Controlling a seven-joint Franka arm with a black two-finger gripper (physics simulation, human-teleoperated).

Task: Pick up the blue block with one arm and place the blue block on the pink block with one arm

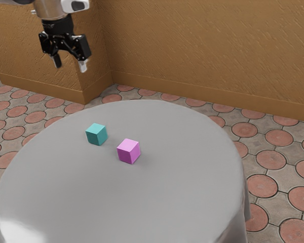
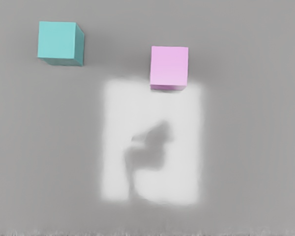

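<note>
A teal-blue block rests on the round grey table, a short gap to the exterior view's left of a pink block. Both stand flat and apart from each other. My gripper hangs high above the table near the exterior view's upper left, far over the blocks, open with nothing between its fingers. From the wrist camera I look straight down on the blue block and the pink block, side by side on the grey table top.
A bright reflected patch with my hand's shadow lies on the table beside the pink block. Around the table are a tiled floor and orange-brown walls. The table's front half is bare.
</note>
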